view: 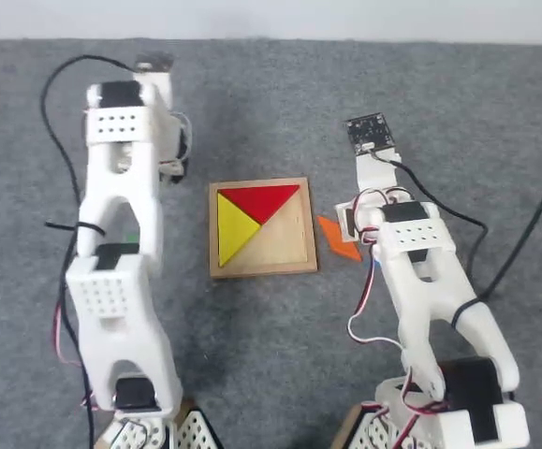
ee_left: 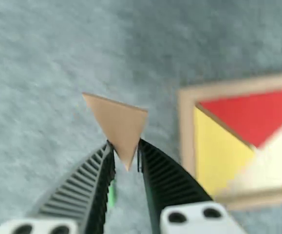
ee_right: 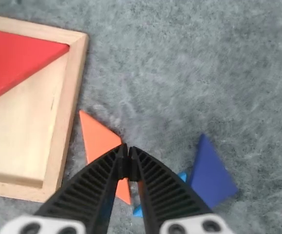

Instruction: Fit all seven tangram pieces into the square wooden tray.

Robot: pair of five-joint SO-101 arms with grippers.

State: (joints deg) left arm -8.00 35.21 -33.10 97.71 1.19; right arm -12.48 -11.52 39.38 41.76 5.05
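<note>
The left tool [ee_left: 125,147] is narrowed on one corner of a tan triangle [ee_left: 117,119]. One of the triangle's shorter edges points away from the fingers. It is lifted off the grey counter [view: 252,355].

The coming move turns on where the tray [view: 261,272] lies from this tool. In the high view the tray is to the robot's right of the tool and closer to the arm bases. Its bare wood is on the half away from the left arm. The triangle would probably have to cross over the filled part to reach that space.

The right tool [ee_right: 129,152] has its fingertips pressed together with nothing visibly between them. It hangs over an orange piece [ee_right: 98,139] lying just beside the tray's right rim, with its long axis slanting away from that rim. The right arm is clearly the nearer one to this piece.

Counted by colour:
- **In the tray:** two pieces, a red triangle [view: 261,200] and a yellow triangle [view: 233,227], meeting along one edge.
- **In the left tool:** one tan triangle.
- **By the right tool:** three pieces, which are the orange one, a dark blue triangle [ee_right: 210,171] and a light blue piece [ee_right: 140,210] mostly hidden under the fingers.
- **Under the left tool:** a green sliver [ee_left: 111,195], probably the seventh piece, with its shape hidden.
</note>
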